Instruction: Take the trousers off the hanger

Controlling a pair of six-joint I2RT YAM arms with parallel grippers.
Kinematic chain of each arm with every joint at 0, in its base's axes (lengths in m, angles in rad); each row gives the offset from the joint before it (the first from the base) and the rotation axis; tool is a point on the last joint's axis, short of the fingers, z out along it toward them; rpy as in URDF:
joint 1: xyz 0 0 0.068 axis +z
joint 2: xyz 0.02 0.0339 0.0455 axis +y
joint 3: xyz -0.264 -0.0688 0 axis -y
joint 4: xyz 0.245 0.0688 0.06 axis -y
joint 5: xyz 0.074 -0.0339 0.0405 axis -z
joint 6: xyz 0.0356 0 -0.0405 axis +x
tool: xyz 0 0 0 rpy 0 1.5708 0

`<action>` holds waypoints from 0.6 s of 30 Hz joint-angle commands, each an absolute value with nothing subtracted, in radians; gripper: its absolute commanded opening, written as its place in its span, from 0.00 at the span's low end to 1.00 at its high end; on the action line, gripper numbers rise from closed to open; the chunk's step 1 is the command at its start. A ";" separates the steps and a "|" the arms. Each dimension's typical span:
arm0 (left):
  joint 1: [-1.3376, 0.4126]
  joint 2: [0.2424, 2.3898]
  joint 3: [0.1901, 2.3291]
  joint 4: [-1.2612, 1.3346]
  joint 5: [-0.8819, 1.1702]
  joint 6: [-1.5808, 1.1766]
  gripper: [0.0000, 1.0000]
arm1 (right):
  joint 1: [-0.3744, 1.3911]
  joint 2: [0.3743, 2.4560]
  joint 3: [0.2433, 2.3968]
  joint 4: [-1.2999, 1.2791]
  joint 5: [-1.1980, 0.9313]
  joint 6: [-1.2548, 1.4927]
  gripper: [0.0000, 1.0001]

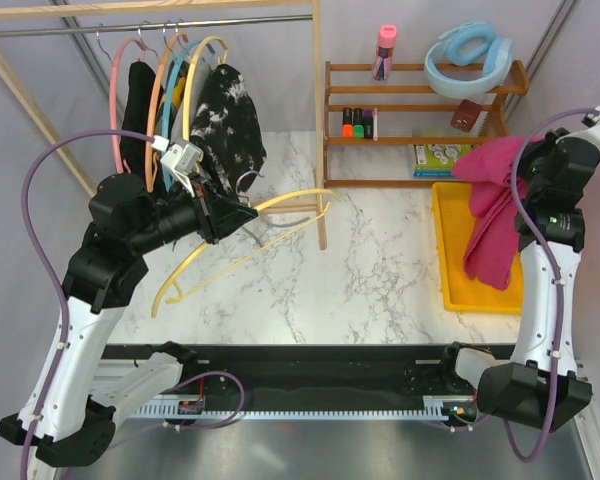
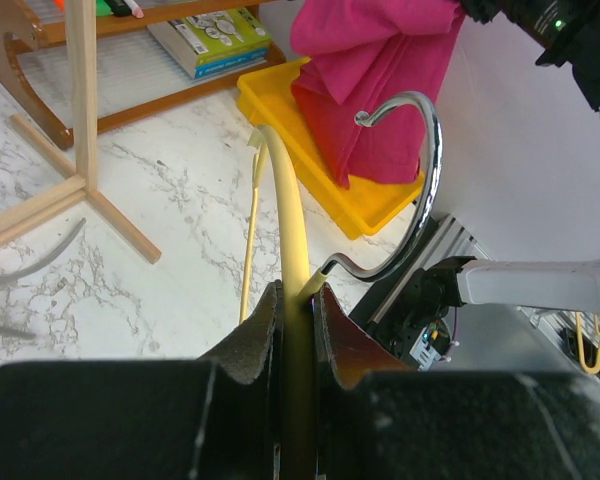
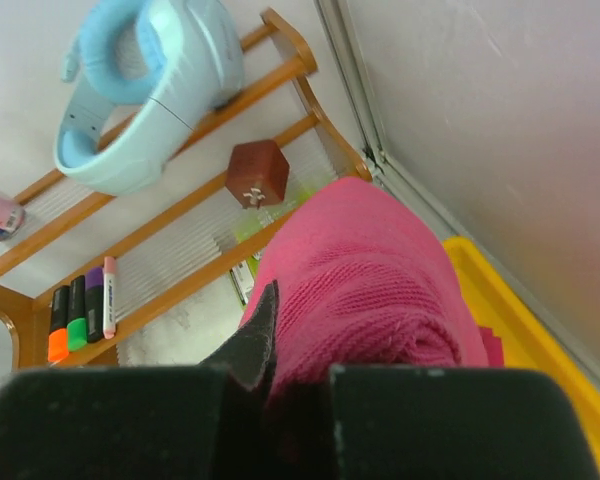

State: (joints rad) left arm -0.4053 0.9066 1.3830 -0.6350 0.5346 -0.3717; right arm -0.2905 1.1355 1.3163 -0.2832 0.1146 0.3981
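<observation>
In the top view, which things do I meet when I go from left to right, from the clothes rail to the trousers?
Pink hanger → mottled garment → markers → trousers.

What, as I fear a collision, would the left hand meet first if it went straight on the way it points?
Beyond the hanger it grips, probably a corner of the yellow tray under the trousers; depth is unclear.

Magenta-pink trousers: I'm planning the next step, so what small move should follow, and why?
Probably lower the right gripper so the magenta-pink fabric trousers settle into the yellow plastic tray: they hang clear of the pale-yellow plastic hanger clamped in the left gripper.
</observation>
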 commanded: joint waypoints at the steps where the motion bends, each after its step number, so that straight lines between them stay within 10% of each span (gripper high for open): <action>1: -0.403 0.887 1.420 -0.606 0.571 -0.350 0.02 | -0.356 1.046 1.196 -0.092 0.081 0.488 0.00; 18: -0.403 0.894 1.388 -0.609 0.615 -0.351 0.02 | -0.781 1.046 0.496 0.092 -0.255 0.750 0.00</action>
